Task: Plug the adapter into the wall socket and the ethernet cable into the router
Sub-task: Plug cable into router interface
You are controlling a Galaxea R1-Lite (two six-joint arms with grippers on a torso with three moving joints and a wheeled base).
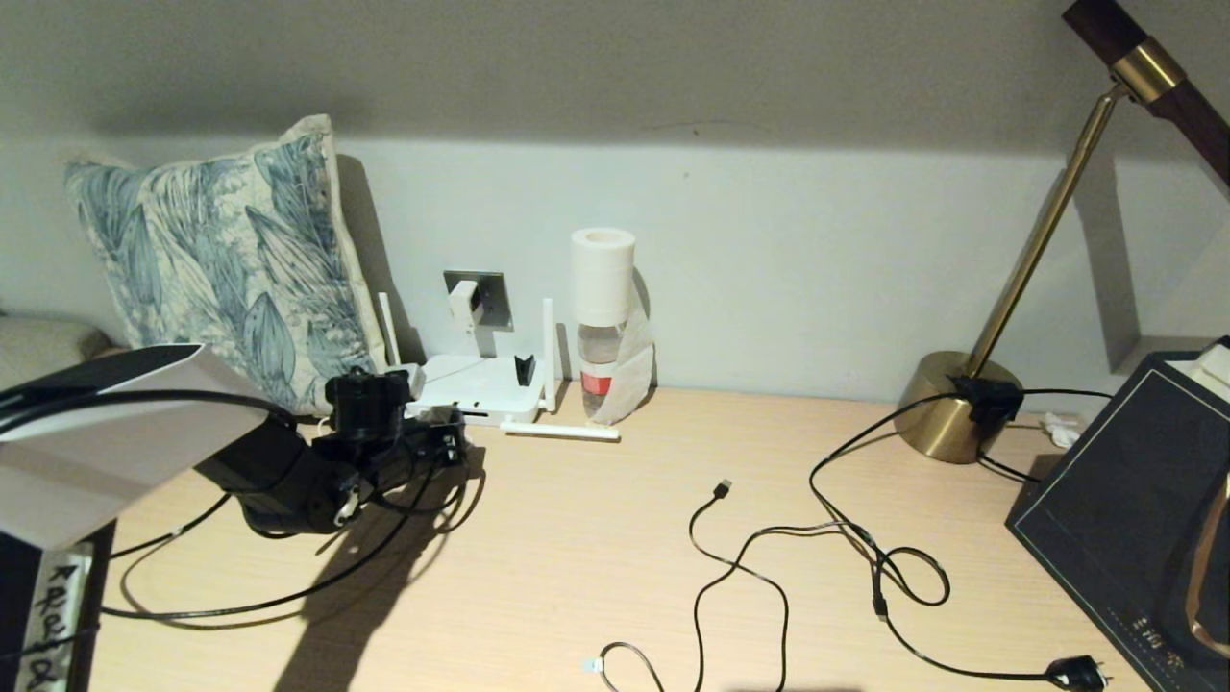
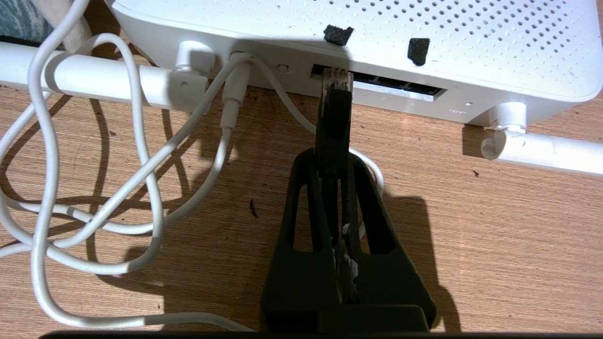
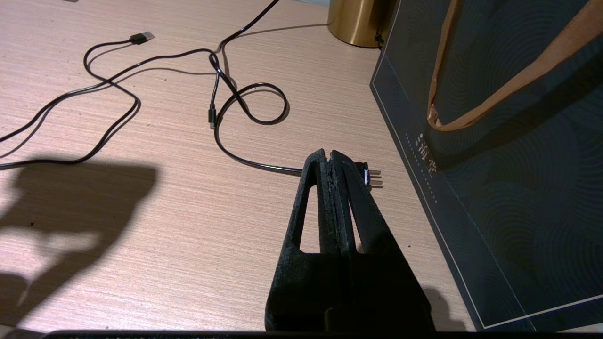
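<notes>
the left gripper (image 2: pixel 333 155) has its jaws clamped on the ethernet cable (image 2: pixel 333 117), whose clear clip sits at the router (image 2: pixel 471 42) port just ahead. the right gripper (image 3: pixel 332 162), jaws closed and empty, hangs over the desk (image 3: pixel 165 226).

A light wooden desk (image 1: pixel 596 538) carries the router (image 1: pixel 480 389) by the wall, a brass lamp base (image 1: pixel 947 418), a dark bag (image 1: pixel 1124 500), and loose black cables (image 1: pixel 769 557) sprawled across its middle.
</notes>
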